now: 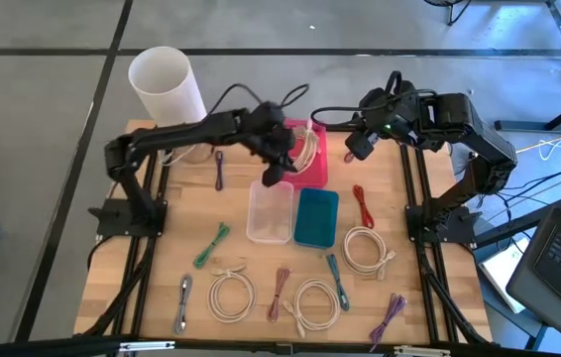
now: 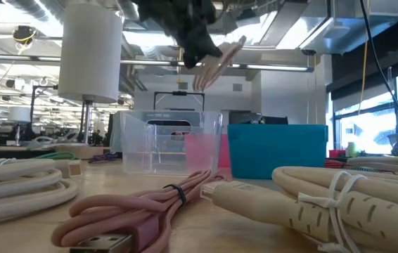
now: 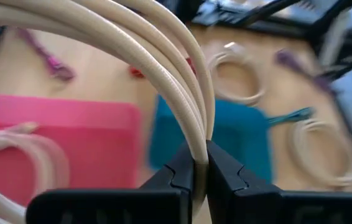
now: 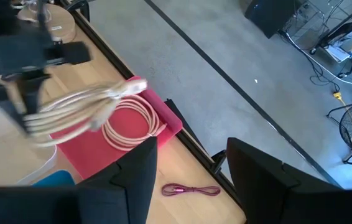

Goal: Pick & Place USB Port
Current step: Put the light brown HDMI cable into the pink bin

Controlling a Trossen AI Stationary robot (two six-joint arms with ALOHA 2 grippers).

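My left gripper (image 1: pixel 279 164) reaches in from the table's left and hangs above the pink bin (image 1: pixel 316 171). It is shut on a coiled cream USB cable (image 4: pixel 79 109). A second cream coil (image 4: pixel 129 127) lies flat on the pink bin's floor. In the low view the held coil (image 2: pixel 216 60) hangs high over the clear bin (image 2: pixel 171 140). My right gripper (image 4: pixel 191 186) waits open and raised at the table's far right, with nothing between its fingers. My left gripper pinches several strands of the cream coil (image 3: pixel 202 134) together between its two fingers. The fingers slant downward, coming from the table's left. The coil is lifted clear and loops out beyond the fingertips, above the pink bin.
A clear bin (image 1: pixel 270 211) and a teal bin (image 1: pixel 316 218) stand side by side in front of the pink bin. Several bundled cables lie around: cream coils (image 1: pixel 231 295) (image 1: pixel 368 248), green (image 1: pixel 211 245), red (image 1: pixel 363 205), purple (image 1: pixel 218 169). A white cylinder (image 1: pixel 167 84) stands at the far left.
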